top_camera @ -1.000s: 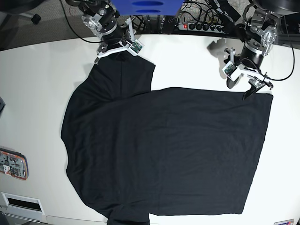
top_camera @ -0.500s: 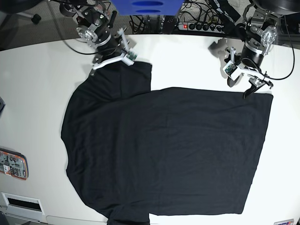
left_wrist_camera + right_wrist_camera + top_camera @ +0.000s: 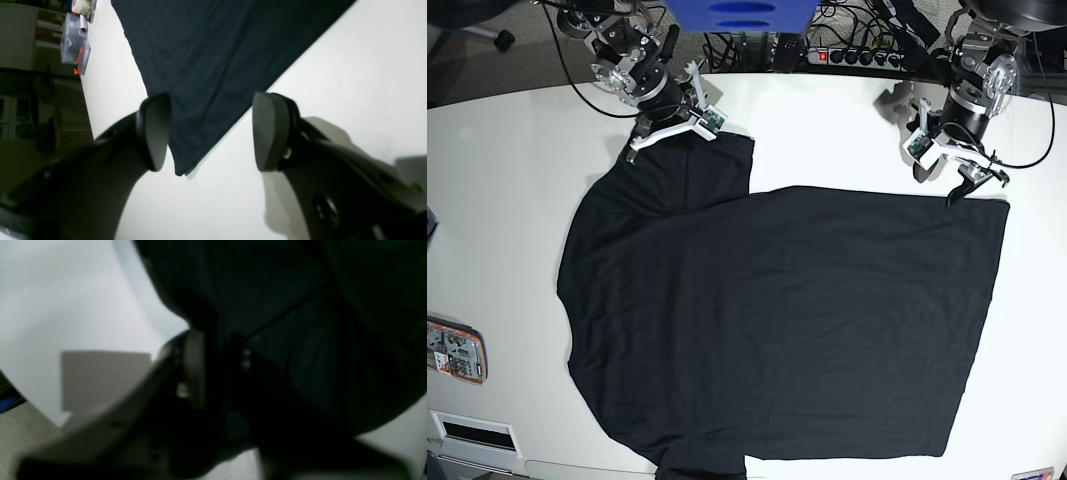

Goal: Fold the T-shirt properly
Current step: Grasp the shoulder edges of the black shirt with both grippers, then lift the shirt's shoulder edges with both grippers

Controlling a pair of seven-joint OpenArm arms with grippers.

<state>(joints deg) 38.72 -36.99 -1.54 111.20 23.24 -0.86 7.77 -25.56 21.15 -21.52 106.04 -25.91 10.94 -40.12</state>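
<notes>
The black T-shirt [image 3: 767, 320] lies spread almost flat across the white table [image 3: 517, 180], and the action is at its far edge. The right gripper [image 3: 670, 133], sitting at the far sleeve, is just snapping closed: a second ago its jaws stood apart, and now the right wrist view shows them drawing together with dark cloth [image 3: 300, 323] bunched between, so it reads as about to clamp on the T-shirt's sleeve. The arm shifted slightly along that sleeve edge before closing.

Over at the far hem corner, the left gripper [image 3: 210, 130] hasn't budged. Its pads [image 3: 155, 130] stand apart, hovering well above the corner tip of the T-shirt [image 3: 213, 66], gripping nothing.

So one hold is being made and one is pending; probably the left must close on that corner before any lift and fold can begin.
</notes>
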